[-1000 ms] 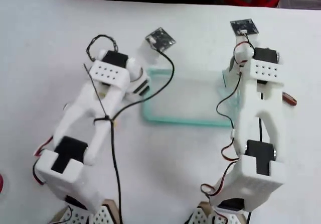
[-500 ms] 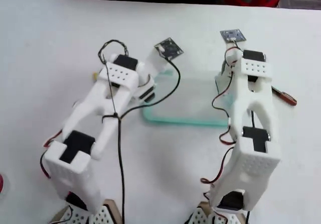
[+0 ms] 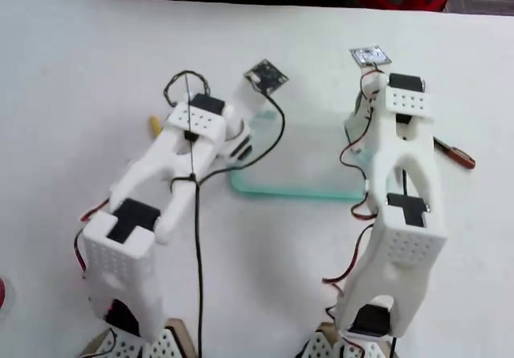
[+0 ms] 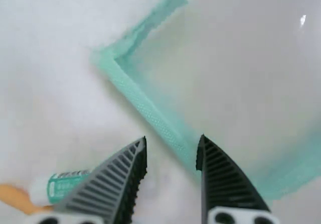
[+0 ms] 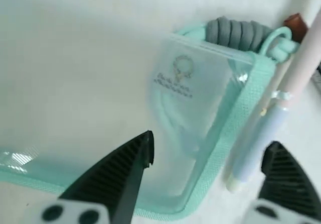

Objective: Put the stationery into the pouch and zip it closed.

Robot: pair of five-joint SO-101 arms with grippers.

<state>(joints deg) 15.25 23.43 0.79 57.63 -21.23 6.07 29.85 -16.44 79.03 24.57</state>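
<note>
In the last 1 second we have drawn both arms closer to the pouch (image 4: 145, 111). The left gripper (image 4: 171, 140) now straddles its teal corner edge with its 2 jaws spread. The right gripper (image 5: 210, 141) gapes wide over the end with the grey zip pull (image 5: 241, 32). We judge this as lining up, with nothing packed yet. The clear pouch lies flat, and a pale blue pen (image 5: 258, 133) lies just beside it, between the right jaws.

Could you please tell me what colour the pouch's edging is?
Mint green; the pouch's edging shows best in the left wrist view.
</note>
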